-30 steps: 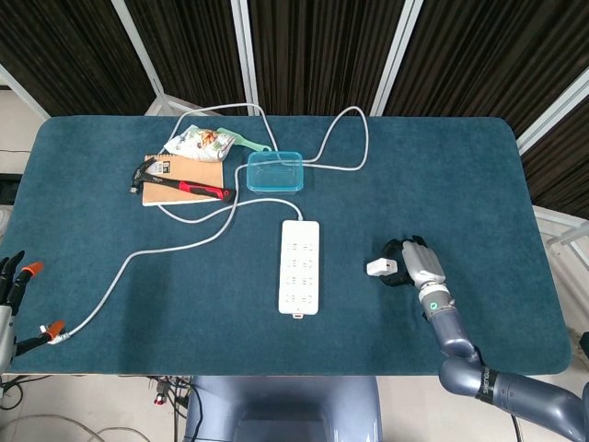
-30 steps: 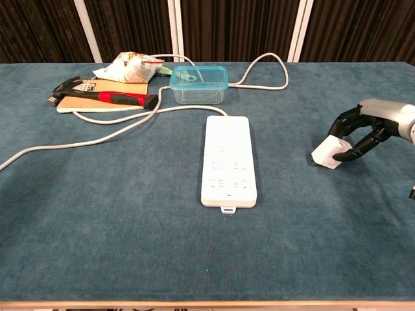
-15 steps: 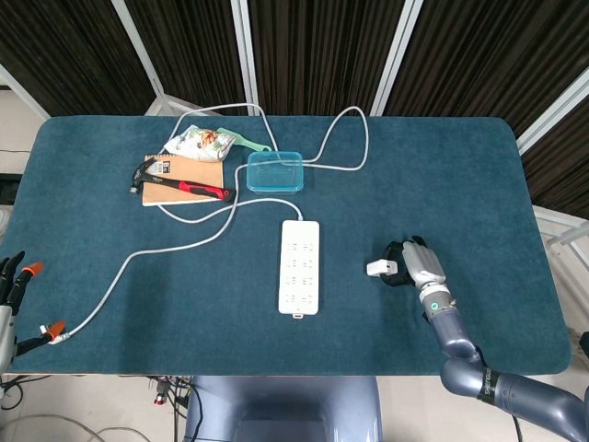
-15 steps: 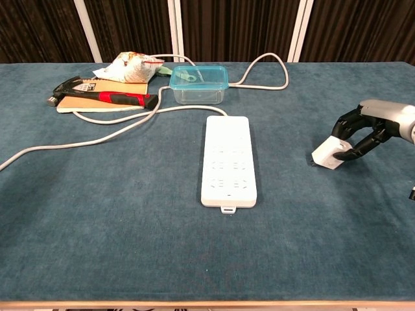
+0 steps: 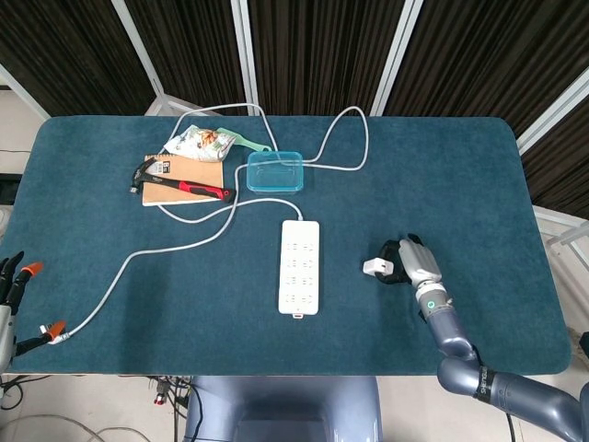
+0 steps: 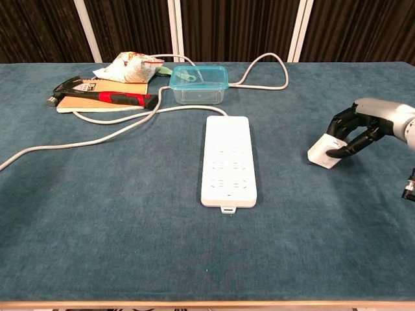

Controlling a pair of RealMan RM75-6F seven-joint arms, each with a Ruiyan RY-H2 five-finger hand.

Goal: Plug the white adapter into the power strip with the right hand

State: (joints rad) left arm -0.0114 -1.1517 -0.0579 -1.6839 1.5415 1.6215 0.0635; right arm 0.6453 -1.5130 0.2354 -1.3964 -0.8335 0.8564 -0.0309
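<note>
The white adapter (image 5: 375, 267) (image 6: 323, 152) is a small block held just above the blue cloth, right of the power strip. My right hand (image 5: 405, 261) (image 6: 353, 128) grips it from the right, dark fingers curled around its far end. The white power strip (image 5: 300, 266) (image 6: 227, 161) lies flat mid-table, long side running front to back, its sockets facing up, well to the left of the adapter. My left hand (image 5: 11, 281) shows only at the left edge of the head view, off the table, fingers spread and holding nothing.
A white cable (image 5: 166, 253) (image 6: 97, 136) snakes from the strip across the left half. At the back left lie a hammer (image 5: 184, 187) (image 6: 97, 96) on a brown board, a snack bag (image 5: 198, 141) and a blue-lidded clear box (image 5: 275, 171) (image 6: 199, 83).
My right hand has shifted slightly left toward the strip with the adapter in it. The strip and the left hand have not moved.
</note>
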